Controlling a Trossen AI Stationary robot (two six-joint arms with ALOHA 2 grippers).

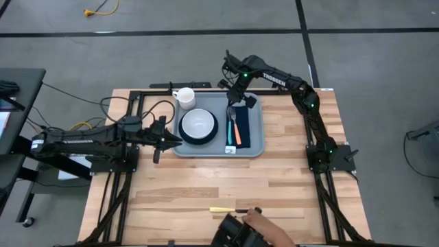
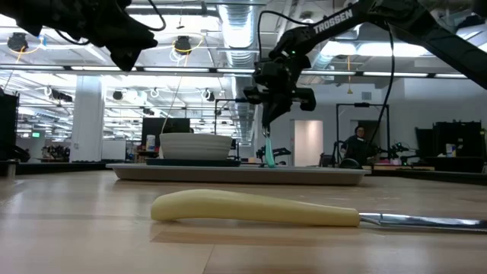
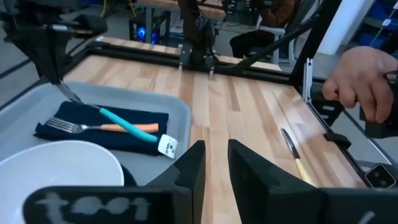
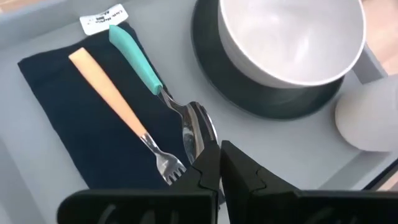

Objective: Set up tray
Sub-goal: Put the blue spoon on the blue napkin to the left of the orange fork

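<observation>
The light grey-blue tray (image 1: 255, 147) lies at the middle of the table's far edge. It carries a white bowl (image 1: 199, 124) on a dark plate, a white mug (image 1: 185, 97) at its far left corner, and a navy napkin (image 4: 74, 118) with an orange-handled fork (image 4: 115, 106) on it. My right gripper (image 4: 219, 167) hovers over the tray's far edge, shut on a teal-handled spoon (image 4: 140, 59). My left gripper (image 3: 215, 163) waits just off the tray's left edge, fingers slightly apart, holding nothing. My right gripper pinches the spoon's metal bowl end (image 4: 194, 134) between its two fingertips, coming from above and pointing down. The spoon (image 2: 268, 148) slants below the fingers. Its bowl end is raised, and the teal handle's free end (image 4: 118, 34) sits low on the napkin beside the fork.
A knife with a pale yellow handle (image 1: 223, 210) lies on the bare wood near the table's near edge. A person's hand (image 1: 264, 223) is right beside it. Open wood lies between the tray and the knife (image 1: 226, 182).
</observation>
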